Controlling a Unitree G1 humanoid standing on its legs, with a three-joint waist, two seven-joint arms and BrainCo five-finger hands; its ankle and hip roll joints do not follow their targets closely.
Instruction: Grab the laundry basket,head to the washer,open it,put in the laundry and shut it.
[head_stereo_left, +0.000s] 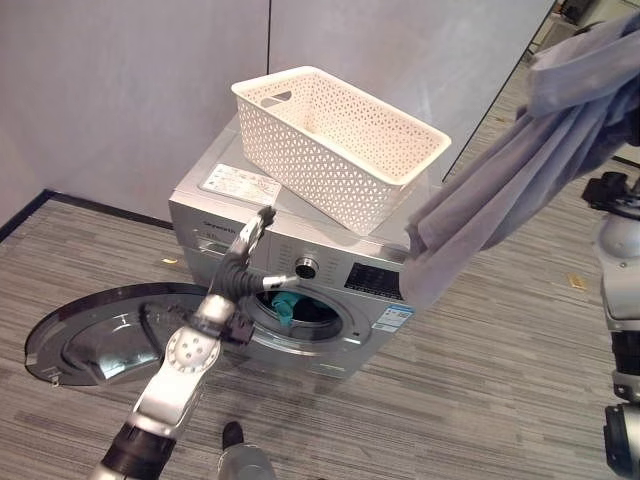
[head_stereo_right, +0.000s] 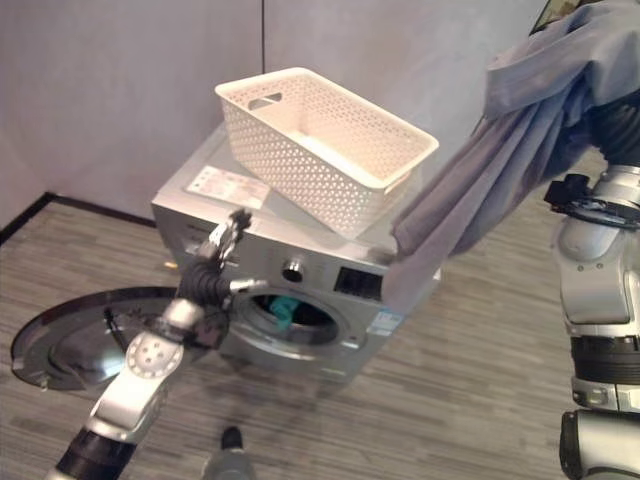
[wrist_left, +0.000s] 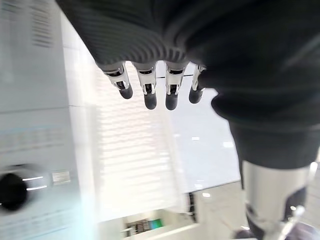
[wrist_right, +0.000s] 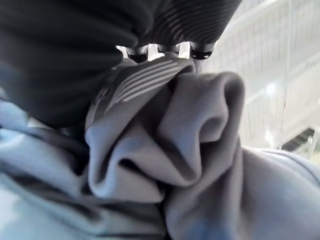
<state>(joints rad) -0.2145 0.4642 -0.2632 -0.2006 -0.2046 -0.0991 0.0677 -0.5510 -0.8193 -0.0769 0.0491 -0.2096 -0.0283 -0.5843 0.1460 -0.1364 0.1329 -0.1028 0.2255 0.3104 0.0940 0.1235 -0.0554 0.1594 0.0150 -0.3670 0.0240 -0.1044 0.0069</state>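
The washer (head_stereo_left: 300, 270) stands on the floor with its round door (head_stereo_left: 100, 330) swung fully open. The white laundry basket (head_stereo_left: 335, 145) sits tilted on the washer's top. A grey garment (head_stereo_left: 520, 170) hangs from the raised right hand (wrist_right: 165, 50), whose fingers bunch and clutch the cloth, its lower end by the washer's corner. A teal item (head_stereo_left: 285, 305) already lies inside the drum. The left hand (head_stereo_left: 255, 235) hovers, fingers extended, near the control panel. Remaining, by judgement: loading the garment, closing the door.

One washer (head_stereo_left: 330, 290), one white basket (head_stereo_left: 340, 140), one grey garment (head_stereo_left: 520, 180), one teal item (head_stereo_left: 285, 305) in the drum.
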